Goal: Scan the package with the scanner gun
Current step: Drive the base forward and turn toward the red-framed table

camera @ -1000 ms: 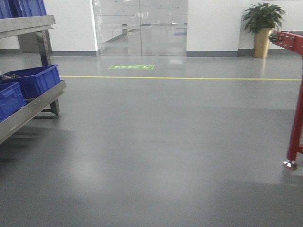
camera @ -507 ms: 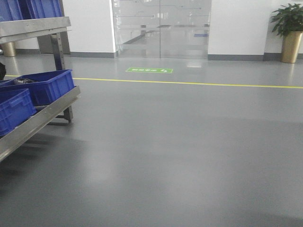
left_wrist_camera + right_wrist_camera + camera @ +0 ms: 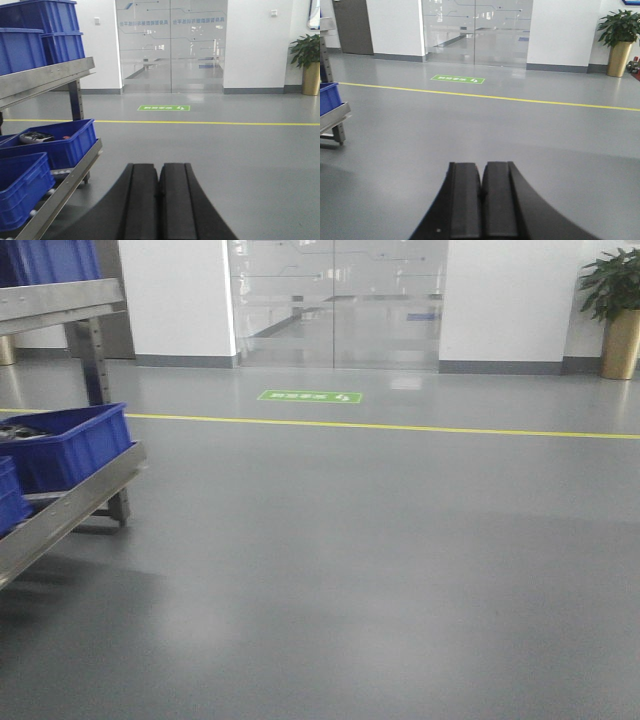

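The package and the scanner gun are out of view in every frame. My left gripper (image 3: 159, 167) is shut, its two black fingers pressed together with nothing between them, pointing out over grey floor beside a rack. My right gripper (image 3: 482, 166) is also shut and empty, held above bare grey floor. Neither gripper shows in the front view.
A metal rack (image 3: 70, 505) with blue bins (image 3: 72, 445) stands at the left; the same blue bins (image 3: 55, 142) are close to my left gripper. Glass doors (image 3: 335, 302), a yellow floor line (image 3: 380, 427), a green floor sign (image 3: 310, 397) and a potted plant (image 3: 615, 315) lie ahead.
The front view has swung: a red frame at the right edge has left the picture, and the rack with blue bins came further into view, then slid back toward the left edge.
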Controlling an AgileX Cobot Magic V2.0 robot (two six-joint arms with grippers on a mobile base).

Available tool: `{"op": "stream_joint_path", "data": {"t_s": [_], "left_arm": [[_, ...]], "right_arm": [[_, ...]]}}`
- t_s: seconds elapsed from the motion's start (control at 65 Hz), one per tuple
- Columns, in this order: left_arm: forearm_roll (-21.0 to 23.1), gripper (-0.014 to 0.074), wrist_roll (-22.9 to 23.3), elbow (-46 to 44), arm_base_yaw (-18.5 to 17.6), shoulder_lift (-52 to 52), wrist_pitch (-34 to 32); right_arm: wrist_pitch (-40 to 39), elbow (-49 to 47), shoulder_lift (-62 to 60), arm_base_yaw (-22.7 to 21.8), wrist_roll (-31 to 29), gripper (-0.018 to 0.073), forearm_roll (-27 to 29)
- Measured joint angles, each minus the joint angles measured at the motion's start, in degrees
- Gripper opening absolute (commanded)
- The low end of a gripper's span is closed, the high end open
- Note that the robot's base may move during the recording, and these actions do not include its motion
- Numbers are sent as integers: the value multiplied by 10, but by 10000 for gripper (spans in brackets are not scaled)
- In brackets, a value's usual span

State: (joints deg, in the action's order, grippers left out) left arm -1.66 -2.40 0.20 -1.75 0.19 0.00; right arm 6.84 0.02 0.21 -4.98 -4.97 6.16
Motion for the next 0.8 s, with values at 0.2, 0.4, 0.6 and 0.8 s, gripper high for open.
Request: {"op": "stream_joint_path", "data": {"t_s": [0.2,0.4,0.6,0.8], "left_arm": [[0,-111,0,0,0,0,0],[0,-111,0,0,0,0,0],[0,-111,0,0,0,0,0],[0,-111,0,0,0,0,0]], "right_arm": [[0,0,0,0,0,-154,0],[0,0,0,0,0,-154,0],[0,0,0,0,0,-154,0],[0,0,0,0,0,-154,0]]}}
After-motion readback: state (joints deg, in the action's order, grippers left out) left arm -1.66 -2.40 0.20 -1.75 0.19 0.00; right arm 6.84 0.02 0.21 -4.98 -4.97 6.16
